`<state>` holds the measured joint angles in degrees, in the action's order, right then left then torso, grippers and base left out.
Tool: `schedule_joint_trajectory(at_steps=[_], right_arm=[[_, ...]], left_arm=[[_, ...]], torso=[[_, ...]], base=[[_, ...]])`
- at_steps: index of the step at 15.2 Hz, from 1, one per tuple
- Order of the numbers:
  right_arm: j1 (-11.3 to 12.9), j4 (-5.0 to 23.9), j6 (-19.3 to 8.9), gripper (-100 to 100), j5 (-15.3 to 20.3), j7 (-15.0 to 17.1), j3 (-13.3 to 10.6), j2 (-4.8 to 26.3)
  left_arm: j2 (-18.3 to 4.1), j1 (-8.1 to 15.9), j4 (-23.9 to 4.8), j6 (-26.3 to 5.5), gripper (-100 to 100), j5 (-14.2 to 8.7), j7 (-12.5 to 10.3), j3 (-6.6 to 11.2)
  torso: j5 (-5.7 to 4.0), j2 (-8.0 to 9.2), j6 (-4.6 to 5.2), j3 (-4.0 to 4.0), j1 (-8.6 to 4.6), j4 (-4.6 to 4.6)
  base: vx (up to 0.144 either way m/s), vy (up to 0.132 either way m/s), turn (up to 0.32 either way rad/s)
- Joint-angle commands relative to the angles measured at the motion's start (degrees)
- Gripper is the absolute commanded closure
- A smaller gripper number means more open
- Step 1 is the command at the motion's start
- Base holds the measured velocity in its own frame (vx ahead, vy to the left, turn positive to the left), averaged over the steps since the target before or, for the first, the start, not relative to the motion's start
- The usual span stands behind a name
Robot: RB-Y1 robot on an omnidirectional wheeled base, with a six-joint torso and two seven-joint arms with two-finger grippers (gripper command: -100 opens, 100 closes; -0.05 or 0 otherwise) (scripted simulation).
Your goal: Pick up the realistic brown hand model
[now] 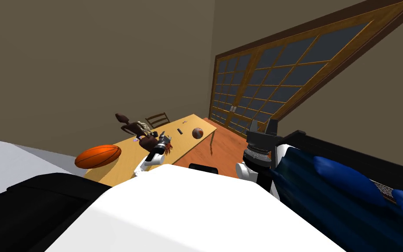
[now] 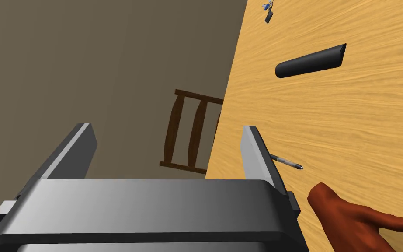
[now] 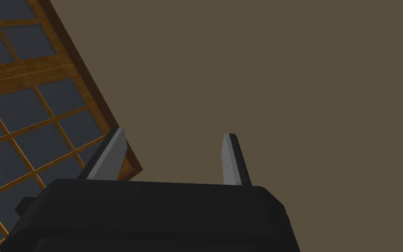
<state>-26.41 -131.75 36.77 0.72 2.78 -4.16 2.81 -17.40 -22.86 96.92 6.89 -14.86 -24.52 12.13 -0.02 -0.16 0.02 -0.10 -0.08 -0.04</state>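
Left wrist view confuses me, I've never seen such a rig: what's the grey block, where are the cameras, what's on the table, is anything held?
A two-armed robot carries one camera on its head and one on each wrist. The grey block with two blades is its left hand, open and empty at the edge of the wooden table. Just beside it lies the brown hand model, not gripped; a pen and a black tube lie beyond. The head view adds an orange basketball on the table. The right hand, open too, is raised off to the side.
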Motion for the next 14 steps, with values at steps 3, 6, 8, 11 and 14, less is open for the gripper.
schedule_joint_trajectory(at_steps=[3,6,8,11,14], right_arm=[[0.00,0.00,0.00,0,0.00,0.00,0.00,0.00],[0.00,0.00,0.00,0,0.00,0.00,0.00,0.00],[0.00,0.00,0.00,0,0.00,0.00,0.00,0.00],[0.00,0.00,0.00,0,0.00,0.00,0.00,0.00],[0.00,0.00,0.00,0,0.00,0.00,0.00,0.00]], left_arm=[[-0.88,1.05,-4.69,-3.76,-100,-1.07,-2.61,1.97],[-1.97,1.76,-7.97,-6.41,-100,-2.09,-4.76,3.60],[-3.06,2.48,-11.22,-9.12,-100,-3.12,-6.95,5.26],[-4.15,3.19,-14.41,-11.85,-100,-4.17,-9.17,6.95],[-5.24,3.90,-16.93,-14.61,-100,-5.22,-11.40,8.66]], torso=[[0.00,-0.03,0.00,-0.02,0.00,-0.01],[0.00,0.00,0.00,0.00,-0.02,0.00],[0.00,0.03,0.01,0.02,-0.01,0.01],[-0.01,-0.01,-0.01,-0.01,-0.01,0.00],[-0.01,0.06,-0.01,0.03,0.01,0.01]], base=[[0.043,-0.016,-0.152],[0.035,-0.018,-0.134],[0.032,-0.014,-0.179],[0.044,-0.011,-0.163],[0.026,-0.007,-0.111]])
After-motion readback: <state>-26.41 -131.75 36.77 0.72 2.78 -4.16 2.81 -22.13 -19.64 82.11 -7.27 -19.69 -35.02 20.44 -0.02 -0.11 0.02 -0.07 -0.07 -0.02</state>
